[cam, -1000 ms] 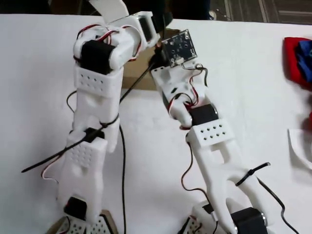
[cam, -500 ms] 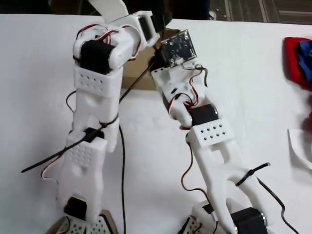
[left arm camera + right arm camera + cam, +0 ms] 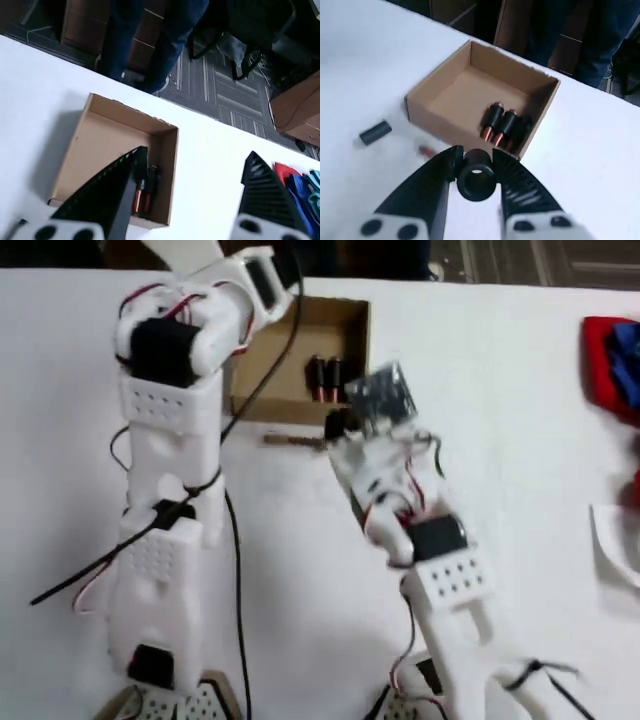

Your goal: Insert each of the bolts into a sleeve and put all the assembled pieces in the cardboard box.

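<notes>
The right gripper point(image 3: 475, 159) is grasping a black sleeve point(image 3: 476, 177) near the cardboard box point(image 3: 435, 117); the left gripper point(image 3: 197, 152) is hanging fully released above it.

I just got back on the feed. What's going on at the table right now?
The right gripper is shut on a black sleeve, with its fingers holding it just in front of the cardboard box. Two assembled pieces already lie inside the box. A loose sleeve and a bolt lie on the table beside the box. The left gripper hangs open above the box, holding nothing.
</notes>
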`<state>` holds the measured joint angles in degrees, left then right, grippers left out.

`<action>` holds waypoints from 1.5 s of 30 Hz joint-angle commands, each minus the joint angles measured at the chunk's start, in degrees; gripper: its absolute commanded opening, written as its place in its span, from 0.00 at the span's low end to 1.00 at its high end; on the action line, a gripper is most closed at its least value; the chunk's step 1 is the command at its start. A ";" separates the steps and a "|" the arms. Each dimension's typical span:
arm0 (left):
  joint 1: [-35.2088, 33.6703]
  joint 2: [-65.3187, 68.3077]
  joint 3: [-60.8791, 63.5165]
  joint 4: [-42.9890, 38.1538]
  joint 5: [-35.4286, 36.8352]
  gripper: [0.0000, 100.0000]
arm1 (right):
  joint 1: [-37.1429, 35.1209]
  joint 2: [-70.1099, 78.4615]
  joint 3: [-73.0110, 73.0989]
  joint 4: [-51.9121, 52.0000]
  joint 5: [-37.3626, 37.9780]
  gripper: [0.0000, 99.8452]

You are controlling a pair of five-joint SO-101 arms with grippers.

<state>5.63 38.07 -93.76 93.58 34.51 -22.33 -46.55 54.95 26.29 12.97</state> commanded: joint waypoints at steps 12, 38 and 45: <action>-1.76 17.23 7.78 8.70 -1.76 0.31 | 8.48 3.74 4.92 -9.36 1.14 0.02; 4.22 30.42 8.40 8.97 -49.93 0.31 | 12.70 -38.99 27.25 5.58 -2.90 0.02; 4.22 17.76 18.51 9.05 -45.01 0.31 | 1.71 -26.77 24.09 9.19 -1.32 0.02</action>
<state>9.93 66.11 -79.69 101.41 -12.79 -17.76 -78.73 83.25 33.32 9.89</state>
